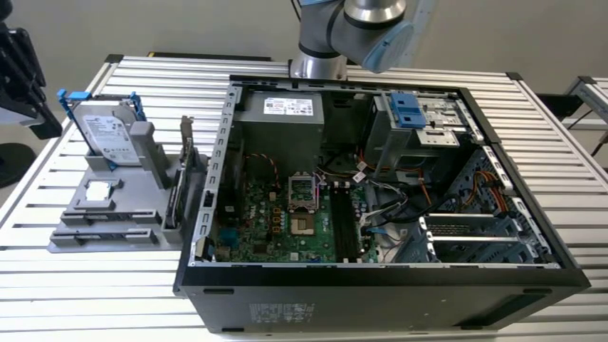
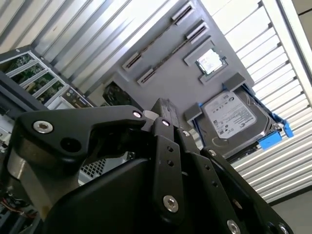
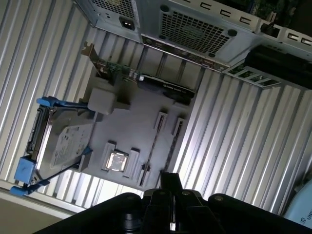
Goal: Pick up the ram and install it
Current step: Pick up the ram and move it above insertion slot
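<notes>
Nearest, in the second wrist view, are the black jaws, apart or together I cannot tell, with the grey tray (image 2: 175, 83) beyond them, where the ram (image 2: 171, 53) stands on edge. The first wrist view shows the ram (image 3: 171, 146) mid-tray; squaring the jaws across its thin edge would likely serve best. The exterior view has the tray (image 1: 95, 225) beside the computer case (image 1: 380, 274).

- Table (image 1: 95, 285): silver metal, ribbed in parallel slats.
- Holder (image 1: 95, 235): plain mid-grey.
- Hard drive (image 1: 107, 135): silver-white label, carried in a bright blue frame (image 1: 67, 96).
- Ram (image 2: 171, 52): thin dark strip.
- Card (image 3: 122, 73): green board, black body, bare metal bracket.
- Computer case (image 1: 380, 299): black outside, grey metal inside.
- Motherboard (image 1: 275, 228): green, black slots.
- Drive latch (image 1: 406, 110): blue.
- Cables (image 1: 489, 178): orange.
- Arm (image 1: 366, 28): silver, pale blue cap.
- Gripper (image 2: 163, 107): matt black, silver screws.
</notes>
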You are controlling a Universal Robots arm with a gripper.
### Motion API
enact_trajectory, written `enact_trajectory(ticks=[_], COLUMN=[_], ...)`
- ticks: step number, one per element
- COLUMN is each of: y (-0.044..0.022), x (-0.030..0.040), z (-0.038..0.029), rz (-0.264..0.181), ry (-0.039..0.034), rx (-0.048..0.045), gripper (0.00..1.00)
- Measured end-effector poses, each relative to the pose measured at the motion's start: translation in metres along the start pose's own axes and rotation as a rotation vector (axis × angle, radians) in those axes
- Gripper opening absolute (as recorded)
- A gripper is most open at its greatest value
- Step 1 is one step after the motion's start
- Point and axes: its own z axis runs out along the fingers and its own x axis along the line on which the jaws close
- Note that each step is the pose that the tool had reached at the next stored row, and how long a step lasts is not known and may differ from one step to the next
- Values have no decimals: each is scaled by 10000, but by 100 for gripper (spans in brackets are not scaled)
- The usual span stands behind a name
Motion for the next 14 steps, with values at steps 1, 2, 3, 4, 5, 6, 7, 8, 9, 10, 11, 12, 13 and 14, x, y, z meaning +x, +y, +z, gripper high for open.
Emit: enact_trajectory(ticks=[1,2,3,4,5,6,7,8,9,10,11,12,13,14], y=[-1,-1,-2,-2,-3,-3,-4,-5,-5,-5,-6,-7,-7,-8], x=[0,0,0,1,1,1,1,1,1,1,2,2,2,3], z=[0,1,2,2,1,1,1,1,1,2,2,2,2,2], rz=[111,223,333,451,566,688,806,910,1010,1110,1212,1317,1437,1548], ry=[-2,-3,-3,-4,-5,-6,-7,-9,-11,-14,-16,-20,-23,-26], rx=[5,14,25,39,54,64,73,79,83,86,89,91,94,97], gripper=[0,0,0,0,0,0,0,0,0,0,0,0,0,0])
